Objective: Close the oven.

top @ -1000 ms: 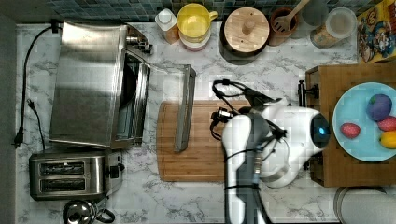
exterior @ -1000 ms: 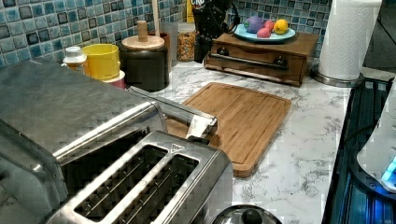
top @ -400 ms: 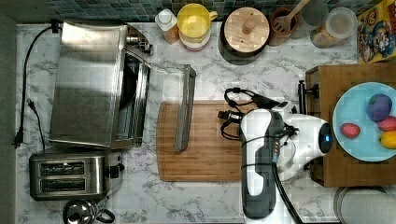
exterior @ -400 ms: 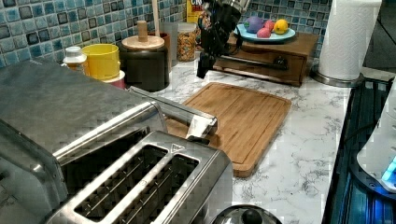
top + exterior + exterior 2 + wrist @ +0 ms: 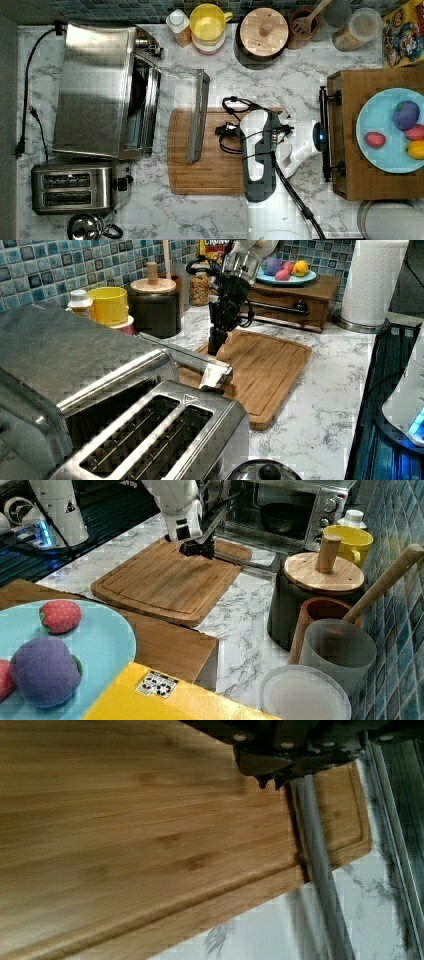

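- The oven [image 5: 95, 90] stands at the bench's [image 5: 300, 80] end on the top view's left, close to the tiled back wall, its black cord [image 5: 27, 110] trailing down the outer side.
- Its glass door [image 5: 175, 100] is dropped flat open, and the bar handle [image 5: 197, 116] overhangs the wooden cutting board [image 5: 205, 170], which lies mid-bench near the front edge.
- A dark pan [image 5: 282, 517] sits inside the oven cavity, seen in the right view.
- The tool [image 5: 216, 342] hangs low over the cutting board, just beside the door handle on the side away from the oven; in the left view its tips are down near the board surface.
- In the wrist view the tool [image 5: 272, 779] shows its two tips drawn nearly together with nothing between them, next to the grey handle bar [image 5: 312, 850] but not around it.
- A two-slot toaster [image 5: 75, 187] stands just beside the oven toward the bench's front edge, with a kettle lid [image 5: 82, 227] at the front corner.
- Along the back edge: a white-capped bottle [image 5: 178, 22], a yellow mug [image 5: 209, 22], a black canister with a wooden lid [image 5: 263, 32], and a utensil crock [image 5: 302, 22] holding a wooden spoon.
- At the bench's other end a wooden drawer box [image 5: 350, 140] carries a blue plate [image 5: 380, 115] of toy fruit.
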### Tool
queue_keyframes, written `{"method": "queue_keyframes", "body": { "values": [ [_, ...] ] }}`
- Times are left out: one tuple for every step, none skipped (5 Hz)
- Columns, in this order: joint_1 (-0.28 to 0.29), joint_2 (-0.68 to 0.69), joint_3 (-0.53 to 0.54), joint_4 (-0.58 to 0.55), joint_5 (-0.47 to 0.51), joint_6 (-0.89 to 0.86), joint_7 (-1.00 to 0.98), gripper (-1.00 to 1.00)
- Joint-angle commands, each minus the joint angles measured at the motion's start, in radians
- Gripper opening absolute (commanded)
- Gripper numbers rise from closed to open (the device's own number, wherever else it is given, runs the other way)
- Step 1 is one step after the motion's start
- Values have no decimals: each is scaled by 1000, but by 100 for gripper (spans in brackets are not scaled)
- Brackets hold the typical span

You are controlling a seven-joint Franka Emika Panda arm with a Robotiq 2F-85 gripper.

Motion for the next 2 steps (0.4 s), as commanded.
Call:
{"method": "queue_keyframes", "body": {
  "values": [
    [1, -159, 53, 13, 165, 39, -174, -100],
    [28, -47, 72, 105, 67, -12, -101, -100]
  ]
}}
